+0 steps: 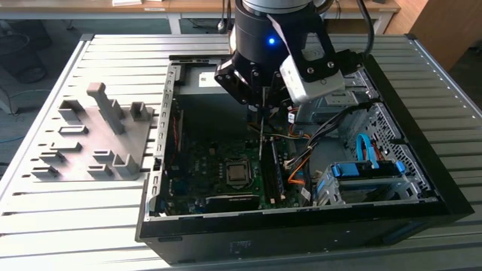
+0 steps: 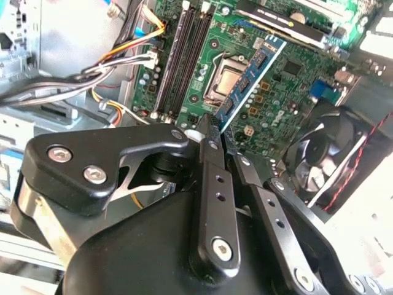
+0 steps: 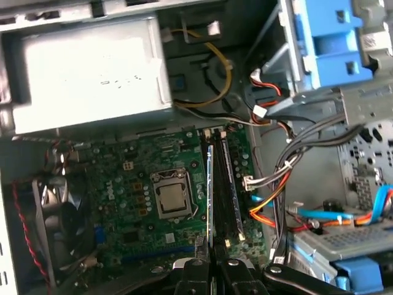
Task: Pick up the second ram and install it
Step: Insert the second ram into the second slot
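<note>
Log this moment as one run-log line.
gripper shut on second ram | held over memory slots | inside open computer case

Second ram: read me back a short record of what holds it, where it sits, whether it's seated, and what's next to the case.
Holder: gripper, shut on the second ram
Location: inside the open computer case, over the motherboard
Nearest parts: memory slots, beside the processor socket
Seated in a slot: cannot tell
Outside the case: grey fixture plate, on the exterior view's left
</note>
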{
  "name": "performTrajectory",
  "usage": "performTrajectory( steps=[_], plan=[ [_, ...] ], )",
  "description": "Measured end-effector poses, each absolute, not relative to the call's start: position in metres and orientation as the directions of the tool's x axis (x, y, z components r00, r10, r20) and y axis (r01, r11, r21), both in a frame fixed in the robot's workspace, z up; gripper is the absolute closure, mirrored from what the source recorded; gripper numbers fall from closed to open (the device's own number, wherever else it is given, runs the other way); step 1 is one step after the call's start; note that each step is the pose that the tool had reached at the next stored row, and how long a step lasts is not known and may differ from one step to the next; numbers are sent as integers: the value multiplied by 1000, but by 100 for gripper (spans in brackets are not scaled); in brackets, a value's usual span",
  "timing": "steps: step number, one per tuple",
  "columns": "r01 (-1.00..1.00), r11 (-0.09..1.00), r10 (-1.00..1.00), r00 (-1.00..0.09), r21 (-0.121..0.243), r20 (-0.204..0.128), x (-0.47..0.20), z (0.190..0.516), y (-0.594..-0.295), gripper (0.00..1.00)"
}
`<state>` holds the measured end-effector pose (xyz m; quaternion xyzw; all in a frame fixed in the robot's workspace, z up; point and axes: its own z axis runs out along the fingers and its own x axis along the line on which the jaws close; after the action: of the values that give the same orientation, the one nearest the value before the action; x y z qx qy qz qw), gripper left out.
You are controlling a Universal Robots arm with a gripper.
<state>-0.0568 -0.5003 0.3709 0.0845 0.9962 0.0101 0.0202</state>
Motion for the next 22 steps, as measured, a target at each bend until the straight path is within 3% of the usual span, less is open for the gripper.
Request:
performTrajectory(
  steps=[8, 22],
  plan=[
    [32, 999, 33, -999, 24, -39, -57, 370, -500, 86],
    [32, 999, 33, -999, 21, -39, -57, 364, -500, 86]
  ],
)
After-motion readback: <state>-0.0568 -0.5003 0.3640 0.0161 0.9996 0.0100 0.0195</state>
